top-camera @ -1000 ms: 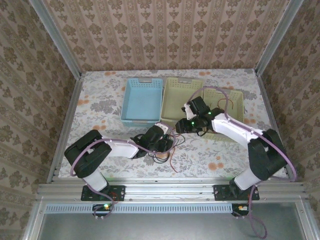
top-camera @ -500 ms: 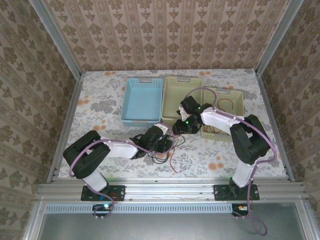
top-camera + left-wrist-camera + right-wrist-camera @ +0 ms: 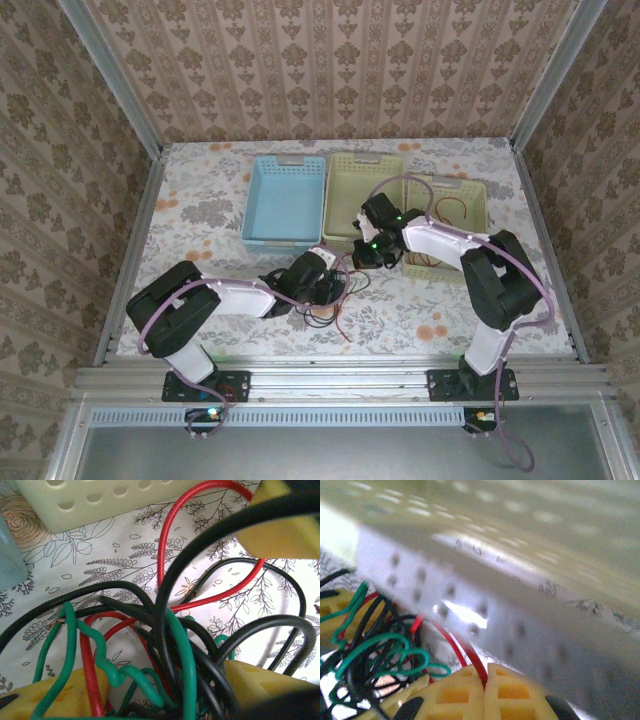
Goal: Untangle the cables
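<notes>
Cables (image 3: 172,630) red, black, green, knotted together, left pincer (image 3: 160,694) wide around them, right pincer (image 3: 485,697) clamping red cable (image 3: 470,658)

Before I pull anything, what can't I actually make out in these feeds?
Top view: the tangle is too small and partly under the left gripper; crossings unreadable.
Left wrist: cable ends run off the edges; a close black cable hides the knot's middle.
Right wrist: the blurred basket wall blocks what lies beyond; the red cable vanishes into the shut right gripper.
</notes>
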